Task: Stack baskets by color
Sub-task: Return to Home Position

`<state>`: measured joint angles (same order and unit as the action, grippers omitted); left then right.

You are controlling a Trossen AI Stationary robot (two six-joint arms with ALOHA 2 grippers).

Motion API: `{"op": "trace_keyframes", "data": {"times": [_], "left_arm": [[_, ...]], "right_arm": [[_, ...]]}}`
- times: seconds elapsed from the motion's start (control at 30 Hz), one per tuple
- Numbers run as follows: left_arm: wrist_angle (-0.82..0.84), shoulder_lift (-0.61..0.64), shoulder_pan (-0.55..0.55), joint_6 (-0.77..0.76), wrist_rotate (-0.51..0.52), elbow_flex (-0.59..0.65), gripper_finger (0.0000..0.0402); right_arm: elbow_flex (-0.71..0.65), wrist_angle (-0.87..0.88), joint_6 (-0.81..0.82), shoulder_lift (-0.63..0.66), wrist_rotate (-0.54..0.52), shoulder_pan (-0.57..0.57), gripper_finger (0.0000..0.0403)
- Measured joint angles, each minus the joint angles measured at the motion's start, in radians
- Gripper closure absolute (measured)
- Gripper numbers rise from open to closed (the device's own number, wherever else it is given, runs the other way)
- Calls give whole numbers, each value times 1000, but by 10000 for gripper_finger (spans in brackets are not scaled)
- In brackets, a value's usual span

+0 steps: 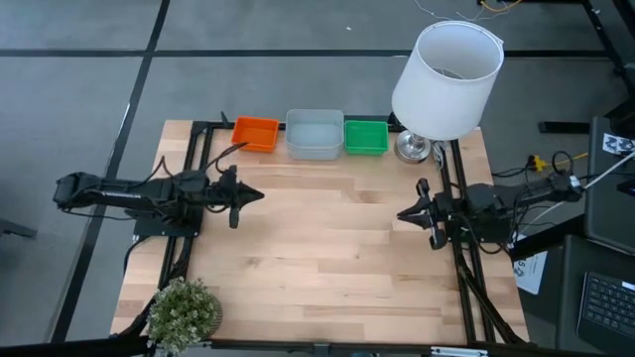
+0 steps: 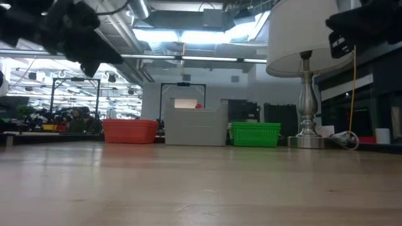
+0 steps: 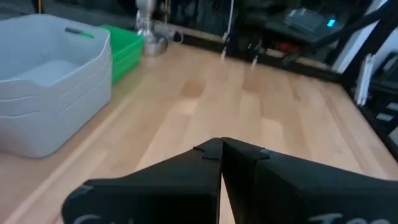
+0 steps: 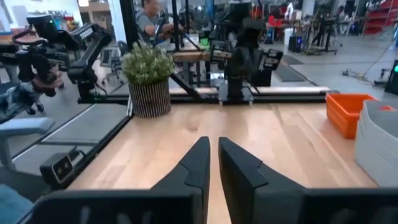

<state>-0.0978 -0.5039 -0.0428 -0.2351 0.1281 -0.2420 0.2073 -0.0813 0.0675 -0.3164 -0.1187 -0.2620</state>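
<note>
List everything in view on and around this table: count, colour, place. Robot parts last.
orange baskets: one stack, orange, back edge of the table, on the left arm's side of the row
grey baskets: one stack with three rims showing, pale grey-blue, middle of the row
green baskets: one stack, green, on the right arm's side of the row
lamp: one, white shade on a silver base, back corner beside the green stack
potted plant: one, green, front corner on the left arm's side
table: one, light wood
people: two, one in the room beyond the table, one partly in view beside it
left end effector: one, dark, shut, above the table's left side
right end effector: one, dark, shut, above the table's right side
</note>
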Motion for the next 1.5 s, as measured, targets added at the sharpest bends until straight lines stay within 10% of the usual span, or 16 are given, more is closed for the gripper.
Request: {"op": "trace_keyframes", "data": {"times": [0.7, 1.27, 1.5], "left_arm": [[-251, 217, 35, 180, 65, 234, 401], [-251, 216, 35, 203, 65, 234, 401], [-251, 216, 35, 203, 65, 234, 401]], "right_arm": [[0, 169, -14, 73, 557, 436, 366], [-199, -98, -69, 84, 145, 442, 383], [-199, -102, 158, 106, 112, 441, 401]]}}
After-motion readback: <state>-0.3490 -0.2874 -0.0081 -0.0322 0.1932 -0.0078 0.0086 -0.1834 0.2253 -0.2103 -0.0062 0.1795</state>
